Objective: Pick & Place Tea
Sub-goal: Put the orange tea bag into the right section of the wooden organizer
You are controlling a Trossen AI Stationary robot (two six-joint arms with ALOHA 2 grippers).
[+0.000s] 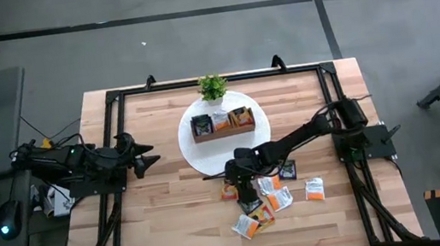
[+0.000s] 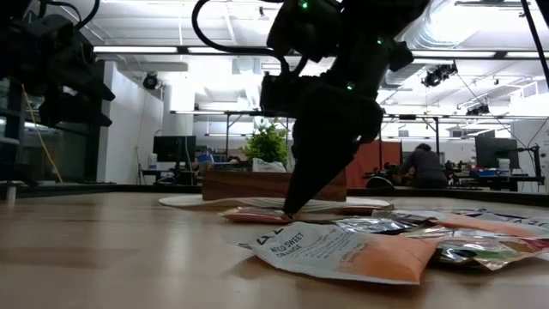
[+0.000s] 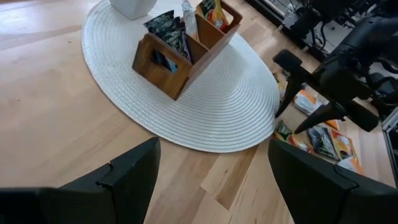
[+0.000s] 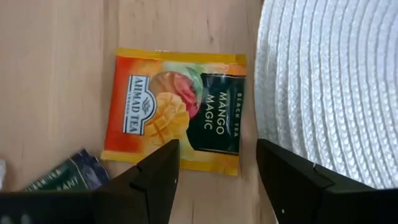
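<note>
The right pincer (image 4: pixel 214 165) is held low over the bench (image 1: pixel 173 216), with its two fingers set apart and nothing between them. Just under it an orange mango sachet (image 4: pixel 176 111) is seen lying flat on the wood, right beside the edge of the white round mat (image 4: pixel 329 87). The sachet is not gripped yet.

Around that pincer, a loose pile of sachets (image 1: pixel 270 202) is spread on the bench in front of the mat. Orange, white and dark ones are mixed together, and some lie on top of others.

On the mat, the wooden tray (image 3: pixel 180 53) is found with its three boxes. A few sachets are already stood in them: dark ones at one end, orange ones at the other. What is in the middle box is a white sachet, but whether it has any other colour on it cannot be told well.

So a small part of the job looks done, and most of the tea is still to be moved.

The left pincer (image 1: pixel 149 160) is kept wide open at the left side, well away from the pile. A small green plant (image 1: pixel 212 87) is set behind the tray.
</note>
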